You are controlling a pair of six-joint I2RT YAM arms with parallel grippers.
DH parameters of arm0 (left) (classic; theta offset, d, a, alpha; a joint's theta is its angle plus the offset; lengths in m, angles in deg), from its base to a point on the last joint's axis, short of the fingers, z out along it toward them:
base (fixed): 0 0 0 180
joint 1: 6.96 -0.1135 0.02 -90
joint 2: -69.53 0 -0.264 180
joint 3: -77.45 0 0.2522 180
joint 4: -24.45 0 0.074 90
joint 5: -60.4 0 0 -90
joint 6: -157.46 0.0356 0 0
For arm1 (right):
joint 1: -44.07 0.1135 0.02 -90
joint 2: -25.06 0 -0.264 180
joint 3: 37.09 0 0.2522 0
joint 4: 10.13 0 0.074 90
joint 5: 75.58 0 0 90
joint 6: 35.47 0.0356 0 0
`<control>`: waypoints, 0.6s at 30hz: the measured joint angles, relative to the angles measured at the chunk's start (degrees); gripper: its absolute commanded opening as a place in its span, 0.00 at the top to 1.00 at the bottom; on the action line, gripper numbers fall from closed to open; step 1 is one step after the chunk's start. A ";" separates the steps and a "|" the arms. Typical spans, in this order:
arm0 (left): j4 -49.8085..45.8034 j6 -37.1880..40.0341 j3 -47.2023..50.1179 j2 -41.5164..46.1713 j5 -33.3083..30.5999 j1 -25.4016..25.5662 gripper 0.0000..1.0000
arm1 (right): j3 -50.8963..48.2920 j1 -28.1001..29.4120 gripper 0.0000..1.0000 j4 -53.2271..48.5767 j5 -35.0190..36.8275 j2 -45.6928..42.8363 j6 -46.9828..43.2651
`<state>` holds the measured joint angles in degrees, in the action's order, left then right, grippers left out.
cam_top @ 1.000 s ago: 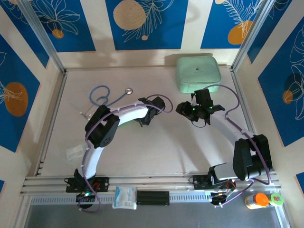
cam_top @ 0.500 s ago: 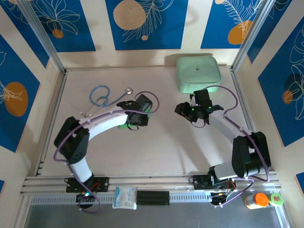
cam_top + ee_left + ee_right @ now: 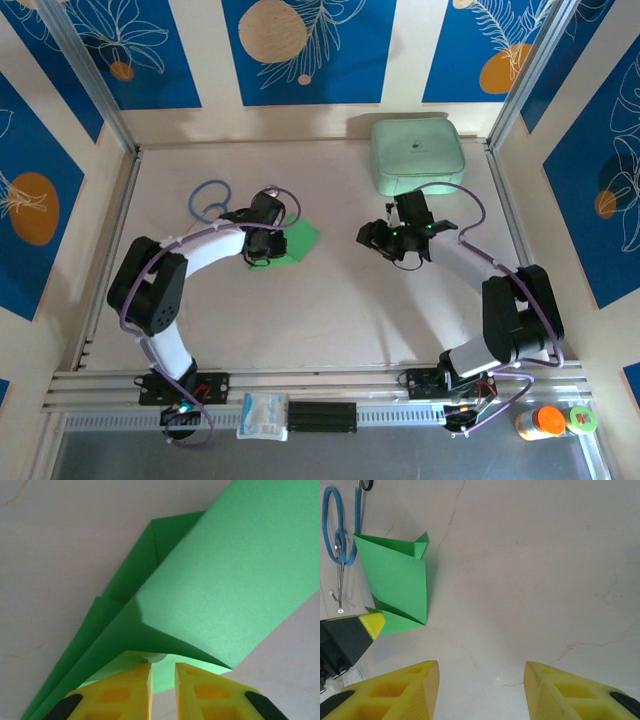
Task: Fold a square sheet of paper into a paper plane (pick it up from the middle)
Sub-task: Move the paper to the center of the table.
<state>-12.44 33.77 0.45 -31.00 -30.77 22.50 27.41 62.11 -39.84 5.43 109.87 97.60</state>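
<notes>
**Left fingers closing on the half-folded paper**

Since a second ago the left gripper (image 3: 271,244) has swung away from the middle of the table, and the bright green, creased sheet of paper (image 3: 298,240) it was covering now shows in the overhead view. Over the same second its yellow fingers (image 3: 120,690) have drawn nearly together. In the left wrist view only a slit remains between them, and the near edge of the paper (image 3: 225,580) sits right at their tips. Whether they have clamped it I cannot tell. The sheet fans out beyond the tips in several overlapping layers with one flap raised. That is a partly folded shape, not yet a dart, so I judge this to be a grip for a further crease.

The right gripper (image 3: 481,672) hangs released, its fingers wide apart with bare table between them. The paper (image 3: 395,580) lies ahead of them and off to the left.

A blue-tubed stethoscope (image 3: 340,525) lies just beside the paper's far corner, behind the left fingers, and could snag if the sheet is dragged that way. A pale mint-green rounded zip case (image 3: 418,155) sits behind the right fingers, well clear of the paper.
</notes>
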 measured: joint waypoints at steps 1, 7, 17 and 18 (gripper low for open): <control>0.31 0.13 0.00 -0.28 -0.33 -0.26 0.83 | 0.20 0.20 0.51 -0.02 -0.07 0.26 0.00; 1.97 0.79 0.00 -2.03 -1.42 -2.38 0.84 | 1.29 1.16 0.51 0.07 -0.50 1.90 0.02; 3.72 0.74 -1.22 -6.12 2.29 -3.56 0.86 | 2.27 2.95 0.52 0.02 -1.60 4.79 0.02; 3.87 0.74 -1.31 -6.16 3.19 -3.56 0.86 | 2.45 3.04 0.52 0.02 -1.73 4.90 0.09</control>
<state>-8.57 34.51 -0.87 -37.16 -27.58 18.93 29.86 65.15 -39.81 3.70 114.77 97.69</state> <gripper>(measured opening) 0.148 0.486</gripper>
